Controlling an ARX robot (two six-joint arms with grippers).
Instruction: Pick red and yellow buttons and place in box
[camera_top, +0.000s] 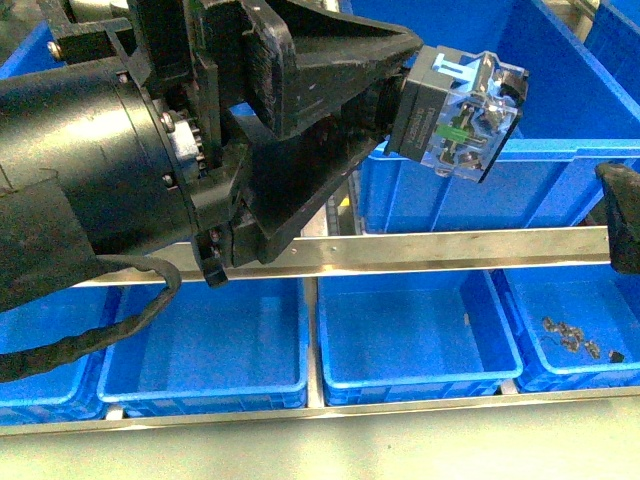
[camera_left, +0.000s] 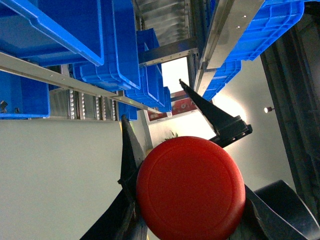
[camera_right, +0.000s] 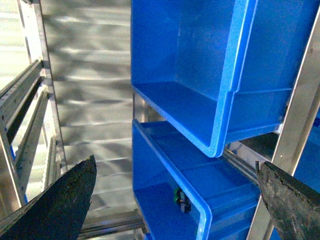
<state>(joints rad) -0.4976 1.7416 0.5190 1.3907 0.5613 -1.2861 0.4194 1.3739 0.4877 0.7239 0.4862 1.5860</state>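
**Left gripper holding red button over the racks**

1. Room and edges. From the front camera I see my left arm filling the upper left. A metal rail (camera_top: 450, 245) crosses the view beneath it. Below the rail sit four shallow blue bins; the middle two show a bare floor, and the right bin (camera_top: 610, 375) holds a few small dark parts (camera_top: 570, 335). Open air lies between the rail and the gripper tip.

2. Surroundings. Behind the rail stands a large blue crate (camera_top: 480, 195), its rim just under the held part. A dark piece of my right arm cuts in at the right edge, level with the rail.

3. Left gripper (camera_top: 400, 100). Fingers closed on the button (camera_top: 455, 115); the front view shows its clear and grey switch body sticking out past the fingertips, and the left wrist view shows its round red cap between the two fingers, close to the lens.

4. Right gripper (camera_right: 175, 200). Jaws wide apart, nothing between them. Beyond them, stacked blue crates on a metal frame; a small switch (camera_right: 181, 200) with a green part lies in the lower crate (camera_right: 200, 190).
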